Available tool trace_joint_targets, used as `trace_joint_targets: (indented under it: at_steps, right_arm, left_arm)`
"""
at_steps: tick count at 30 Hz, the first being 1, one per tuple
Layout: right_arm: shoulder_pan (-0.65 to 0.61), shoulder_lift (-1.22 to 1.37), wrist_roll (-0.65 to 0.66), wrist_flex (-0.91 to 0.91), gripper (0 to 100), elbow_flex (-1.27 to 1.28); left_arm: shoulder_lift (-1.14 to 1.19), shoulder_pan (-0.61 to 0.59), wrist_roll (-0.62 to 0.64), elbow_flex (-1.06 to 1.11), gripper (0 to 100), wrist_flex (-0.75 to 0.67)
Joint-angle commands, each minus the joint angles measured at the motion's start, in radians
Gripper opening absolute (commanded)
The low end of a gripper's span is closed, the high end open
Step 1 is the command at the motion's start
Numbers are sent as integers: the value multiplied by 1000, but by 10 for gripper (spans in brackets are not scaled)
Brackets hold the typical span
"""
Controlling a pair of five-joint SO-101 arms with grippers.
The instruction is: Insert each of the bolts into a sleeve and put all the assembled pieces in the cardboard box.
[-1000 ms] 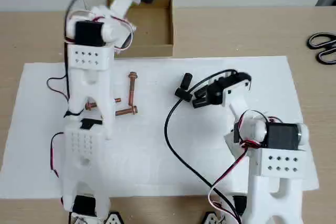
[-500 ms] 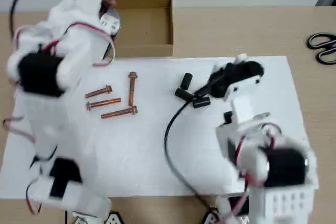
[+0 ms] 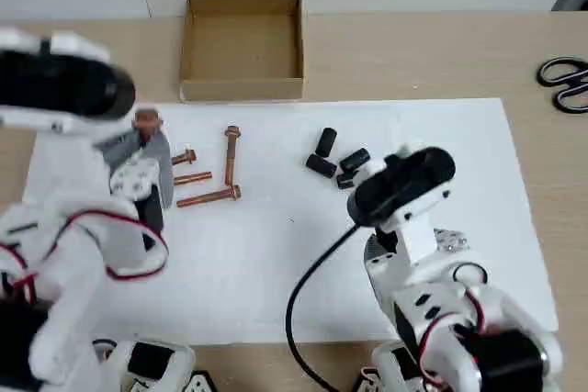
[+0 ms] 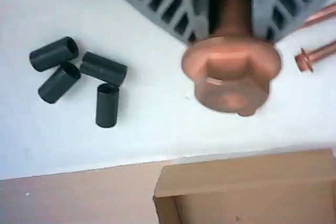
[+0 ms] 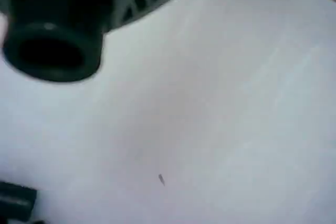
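While a bolt (image 4: 230, 74) is clamped in the left gripper (image 4: 231, 17), at the left of the high view, and a sleeve (image 5: 52, 51) is pinched in the right gripper (image 5: 89, 9), a skewed meeting is risked: the bolt could be jammed at the sleeve's mouth or knocked loose, short of the cardboard box (image 3: 243, 43) at top centre.

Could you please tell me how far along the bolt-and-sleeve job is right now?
Done: nothing yet; the cardboard box looks empty. In hand: the left gripper has its jaws shut on a bolt, and the right gripper holds a sleeve, the two not yet joined. Left: four other bolts and four sleeves lie loose on the white sheet, all unassembled and unboxed.
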Motion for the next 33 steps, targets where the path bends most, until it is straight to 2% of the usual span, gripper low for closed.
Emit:
trace_joint_targets:
  at_steps: [1, 7, 10, 13, 16, 20, 23, 26, 30, 33]
  right_arm:
    - [-8, -113, -11, -94, 3, 71]
    - [-10, -377, -12, -298, 2, 276]
    - [-10, -498, -12, -318, 2, 364]
    - [-38, -579, -15, -315, 2, 442]
    - [-116, -564, -95, -325, 2, 450]
    - [-254, -561, -195, -383, 3, 491]
    - [-292, -561, -224, -441, 3, 531]
    - [-295, -561, -264, -509, 3, 582]
    - [-298, -561, -304, -585, 3, 626]
    - [-364, -561, -304, -590, 3, 635]
  left_arm:
    - [-143, 11, 121, 177, 6, -107]
    - [-384, 219, 316, 433, 6, -273]
    - [-496, 255, 390, 582, 6, -397]
    - [-583, 261, 394, 714, 6, -468]
    - [-641, 278, 396, 800, 6, -482]
    - [-677, 350, 394, 842, 6, -482]
    - [-677, 371, 393, 848, 6, -511]
    - [-678, 374, 391, 886, 6, -608]
    - [-678, 374, 319, 951, 6, -732]
    - [-678, 374, 318, 1004, 6, -816]
